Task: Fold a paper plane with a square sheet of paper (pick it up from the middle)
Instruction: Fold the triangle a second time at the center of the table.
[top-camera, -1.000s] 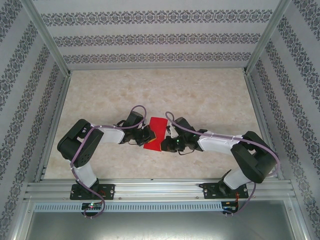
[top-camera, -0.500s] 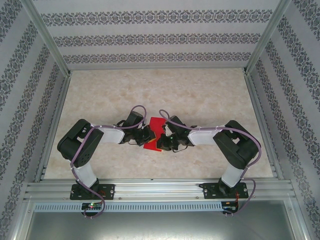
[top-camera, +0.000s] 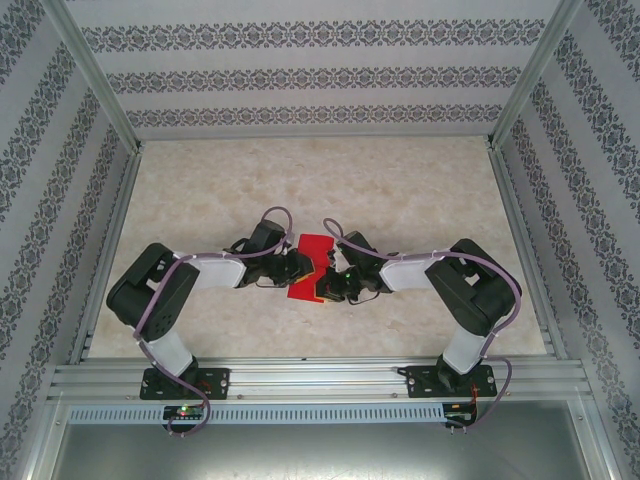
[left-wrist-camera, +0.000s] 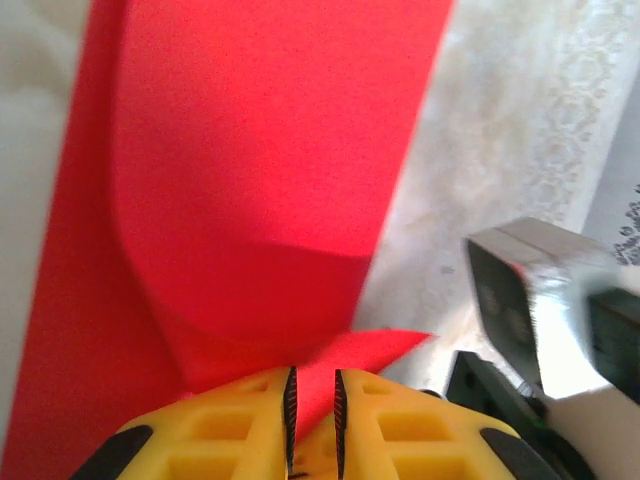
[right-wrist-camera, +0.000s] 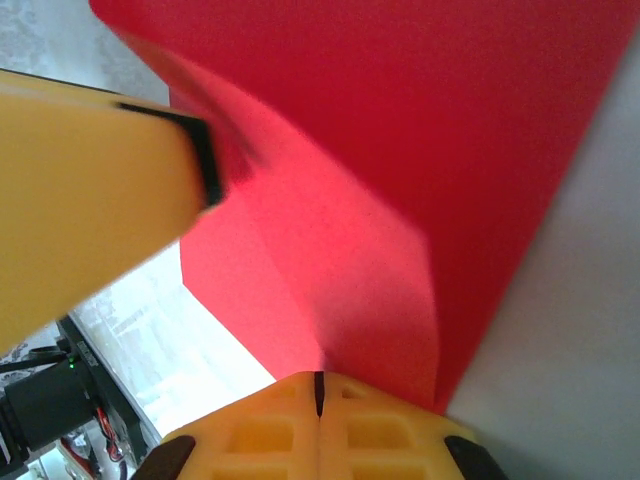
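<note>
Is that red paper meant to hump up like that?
The red sheet of paper bulges: one layer arches over the part lying flat on the table. The right end effector pinches it; the left end effector holds its jaws slightly apart at an edge. No tear shows; probably a fold underway.

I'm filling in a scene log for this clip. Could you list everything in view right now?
square sheet of paper: one, bright red, partly folded over, mid-table between the two grippers
table: one, beige marbled top, beneath everything
walls: three, white with grey patterned bands, at the table's far and side edges
frame: one, silver metal rails, along the near edge and up the corners
arms: two, black and white with purple cables, bolted at the near rail, bent in toward the centre
left gripper: one, yellow fingers, jaws a narrow slit apart with the paper's edge in the gap
right gripper: one, yellow fingers, shut on the paper's edge
</note>
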